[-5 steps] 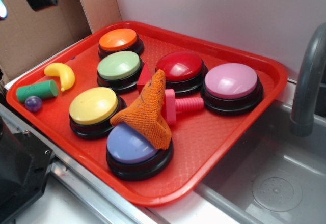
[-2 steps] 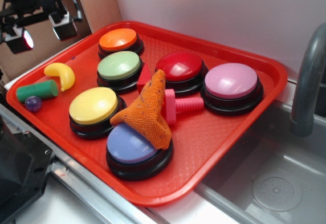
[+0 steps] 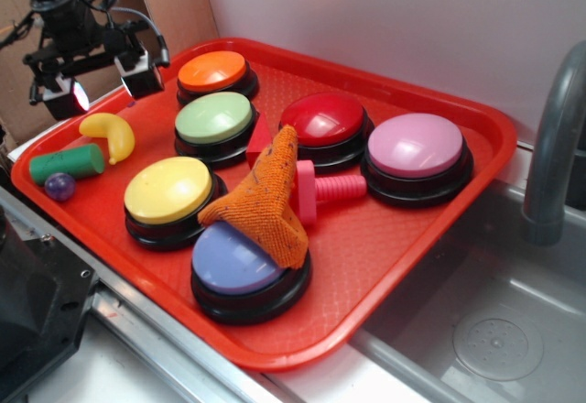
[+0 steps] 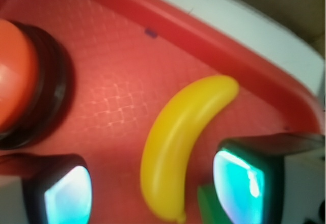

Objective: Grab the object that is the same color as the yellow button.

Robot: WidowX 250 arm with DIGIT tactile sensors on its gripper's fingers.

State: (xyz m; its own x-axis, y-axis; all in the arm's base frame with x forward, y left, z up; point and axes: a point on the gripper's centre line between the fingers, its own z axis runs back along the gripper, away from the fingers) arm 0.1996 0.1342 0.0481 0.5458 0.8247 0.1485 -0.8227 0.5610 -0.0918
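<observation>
The small yellow toy banana lies on the red tray at its left edge, left of the green-topped button. In the wrist view the banana lies between my two fingers, nearer the right one. My gripper hovers open just above and behind the banana, not touching it; in the wrist view the gripper straddles the banana's lower end. The yellow button, yellow dome on a black base, sits at the tray's front left.
A green cylinder and a small purple ball lie just in front of the banana. Orange, green, red, pink and blue buttons, an orange cloth and a pink bolt fill the tray. A sink and faucet are at right.
My gripper has come down and to the right from the top left corner, and now hangs open right over the banana. Nothing on the tray has moved.
</observation>
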